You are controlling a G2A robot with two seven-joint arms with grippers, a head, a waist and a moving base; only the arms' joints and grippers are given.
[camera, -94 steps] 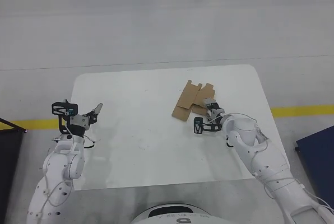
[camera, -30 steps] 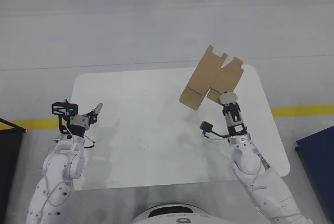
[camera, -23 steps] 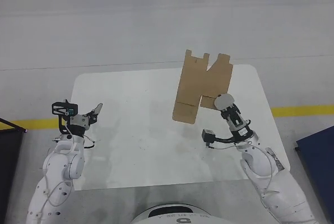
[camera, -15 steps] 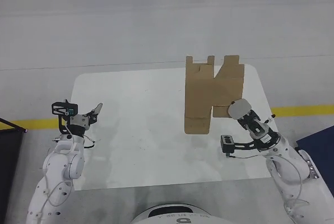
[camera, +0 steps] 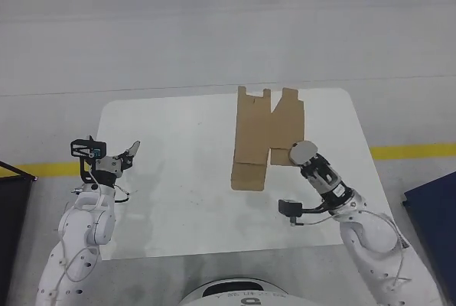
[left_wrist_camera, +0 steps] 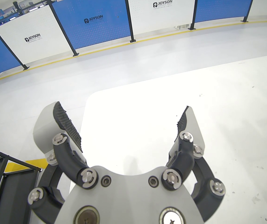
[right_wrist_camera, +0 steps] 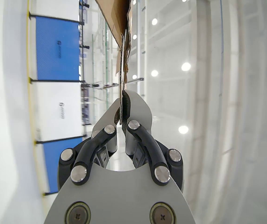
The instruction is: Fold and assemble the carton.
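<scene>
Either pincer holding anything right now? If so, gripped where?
The right pincer is shut on the flattened carton, pinching the edge of a flap at its end nearest the robot. The left pincer is open and empty.

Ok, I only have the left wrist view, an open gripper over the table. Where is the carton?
Observer: The right gripper holds the carton in the air over the far right part of the table.
Operator: Is it folded?
Observer: No, it is a flat sheet. The right wrist view shows the jaws shut on its thin edge.
Operator: How close is my gripper to it?
Observer: The left gripper sits at the table's left edge, well apart from the carton.
</scene>
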